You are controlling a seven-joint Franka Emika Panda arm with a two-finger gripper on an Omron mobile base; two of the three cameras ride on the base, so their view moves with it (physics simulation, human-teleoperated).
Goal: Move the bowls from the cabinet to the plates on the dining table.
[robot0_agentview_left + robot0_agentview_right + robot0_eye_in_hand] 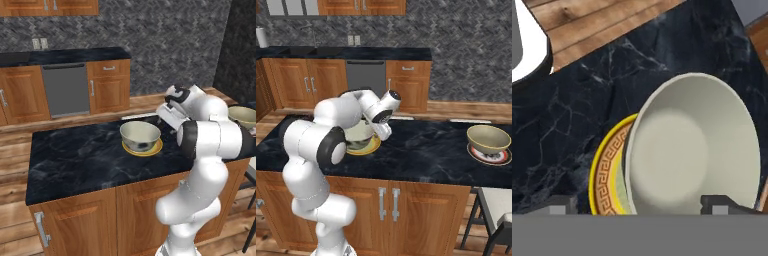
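Fingers (pixel 639 206): spread wide, nothing between them; in the hand view the two dark tips stand at either side of the near bowl's rim, not touching it as far as can be seen.
Near bowl (pixel 140 135): upright, grey-white, sitting on a yellow-orange plate (pixel 151 150); in the hand view the plate's patterned rim shows beyond one side of the bowl, so the bowl sits somewhat off the plate's middle.
Arm (pixel 212 134): bent over the tabletop, its hand just beside the near bowl on the far-right side in the left base view.
Tabletop (pixel 75 160): black marble with white veins, over orange-brown wood panels; it carries both bowls.
Second bowl (pixel 488 138): more yellowish, upright on another plate (pixel 491 157), well apart from the first, toward the right end of the tabletop in the right base view.
Background: wall counter with a grey dishwasher (pixel 66 90) and wood floor behind the table.
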